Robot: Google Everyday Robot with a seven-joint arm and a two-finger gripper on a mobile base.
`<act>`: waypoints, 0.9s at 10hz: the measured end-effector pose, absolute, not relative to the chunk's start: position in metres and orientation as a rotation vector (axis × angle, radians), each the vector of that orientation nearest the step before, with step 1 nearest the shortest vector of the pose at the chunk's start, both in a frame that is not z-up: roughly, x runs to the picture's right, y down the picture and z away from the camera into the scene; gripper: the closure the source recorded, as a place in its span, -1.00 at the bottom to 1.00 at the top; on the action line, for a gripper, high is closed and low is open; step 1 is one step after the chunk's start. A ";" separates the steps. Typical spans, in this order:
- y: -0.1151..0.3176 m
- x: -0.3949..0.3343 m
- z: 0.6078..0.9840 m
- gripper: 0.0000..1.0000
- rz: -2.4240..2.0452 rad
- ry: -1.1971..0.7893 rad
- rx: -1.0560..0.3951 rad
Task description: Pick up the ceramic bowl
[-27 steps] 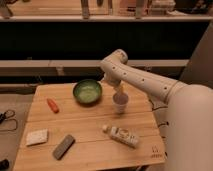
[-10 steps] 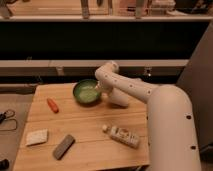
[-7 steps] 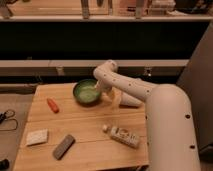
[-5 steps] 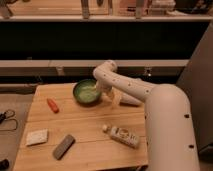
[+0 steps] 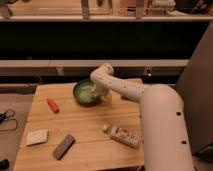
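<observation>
The claw (image 5: 94, 93) hung low over the far part of the wooden table (image 5: 90, 120), at the end of the white arm (image 5: 125, 90) that reached in from the right. Its fingers stood spread wide, released, with nothing gripped between them.

The green bowl (image 5: 81, 94) sat flat on the table right under the claw and reached out a little to the claw's left, so the claw was over the bowl's right half, at or just inside the rim. Whether a finger touched the rim could not be told. The bowl's left rim and pale inside showed clear of the claw.

Left of the claw, beyond the bowl, a small orange carrot (image 5: 52, 105) lay on the wood, apart from the bowl. Nearer the camera and well to the claw's left lay a pale square sponge (image 5: 37, 136), and just right of that a dark flat bar (image 5: 64, 146) set at a slant. Nearer the camera and somewhat right of the claw, a white bottle (image 5: 123, 135) lay on its side, well apart from the bowl.
</observation>
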State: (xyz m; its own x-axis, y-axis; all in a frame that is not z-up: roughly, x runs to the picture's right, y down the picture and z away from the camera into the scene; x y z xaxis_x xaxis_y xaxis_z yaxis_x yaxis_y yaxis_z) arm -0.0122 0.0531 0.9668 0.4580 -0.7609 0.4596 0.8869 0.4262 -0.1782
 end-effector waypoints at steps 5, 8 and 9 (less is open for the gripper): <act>0.054 -0.016 0.967 -0.47 -1.080 -0.333 -0.429; 0.054 -0.016 0.966 -0.10 -1.096 -0.332 -0.427; 0.054 -0.016 0.965 -0.01 -1.101 -0.331 -0.429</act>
State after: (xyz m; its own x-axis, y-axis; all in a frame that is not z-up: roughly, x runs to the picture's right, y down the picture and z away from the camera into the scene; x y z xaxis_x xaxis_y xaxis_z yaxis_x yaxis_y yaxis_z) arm -0.0158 0.0541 0.9653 0.4182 -0.7820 0.4621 0.9072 0.3856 -0.1684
